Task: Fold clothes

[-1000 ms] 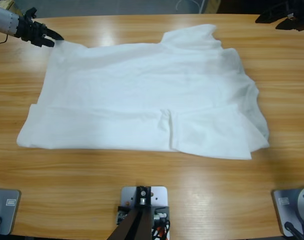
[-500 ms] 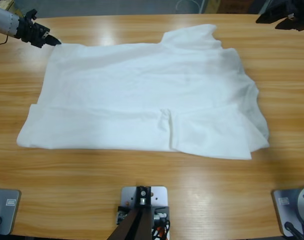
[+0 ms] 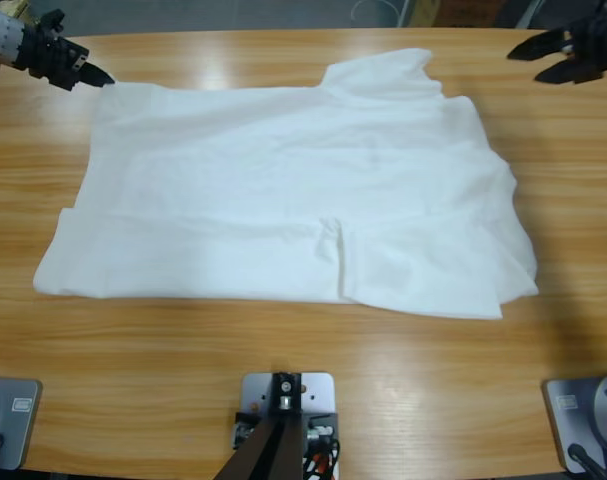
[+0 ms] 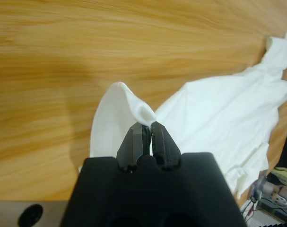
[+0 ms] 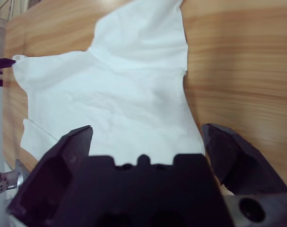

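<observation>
Pinching T-shirt (image 3: 283,190) corner at ten o'clock with left gripper (image 3: 101,77) (jaws clamped tight); right gripper (image 3: 528,55) spread wide at two o'clock.

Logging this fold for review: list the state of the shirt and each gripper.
T-shirt: spread flat on the table, near edge folded over, one far corner pinched.
left gripper: shut on the T-shirt's corner.
right gripper: open, holding nothing, beyond the shirt's far edge.

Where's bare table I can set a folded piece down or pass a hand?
Bare wood runs along the near edge below the T-shirt, and in strips at both table ends. The far edge is crowded: the left gripper pinches the shirt's far corner and the open right gripper hovers there.
</observation>
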Available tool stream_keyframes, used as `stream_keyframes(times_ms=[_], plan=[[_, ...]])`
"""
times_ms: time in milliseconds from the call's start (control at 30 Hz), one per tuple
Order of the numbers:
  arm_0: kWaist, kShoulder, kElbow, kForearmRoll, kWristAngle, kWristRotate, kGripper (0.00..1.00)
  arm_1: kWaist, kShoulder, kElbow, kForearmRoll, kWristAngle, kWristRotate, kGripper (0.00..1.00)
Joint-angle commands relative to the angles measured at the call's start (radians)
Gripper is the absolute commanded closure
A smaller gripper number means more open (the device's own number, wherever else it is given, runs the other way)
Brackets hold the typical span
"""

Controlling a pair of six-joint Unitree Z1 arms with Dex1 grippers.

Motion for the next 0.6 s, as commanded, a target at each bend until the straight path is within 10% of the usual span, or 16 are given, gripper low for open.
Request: stream_keyframes(times_ms=[33, 600], plan=[[-0.011, -0.066, 0.016, 0.076, -0.004, 0.018, 1.000, 0.068, 0.211, -0.158, 0.023, 0.057, -0.052, 0.101], [-0.030, -0.081, 0.011, 0.135, 0.036, 0.028, 1.000, 0.085, 0.479, -0.413, 0.055, 0.120, -0.064, 0.110]])
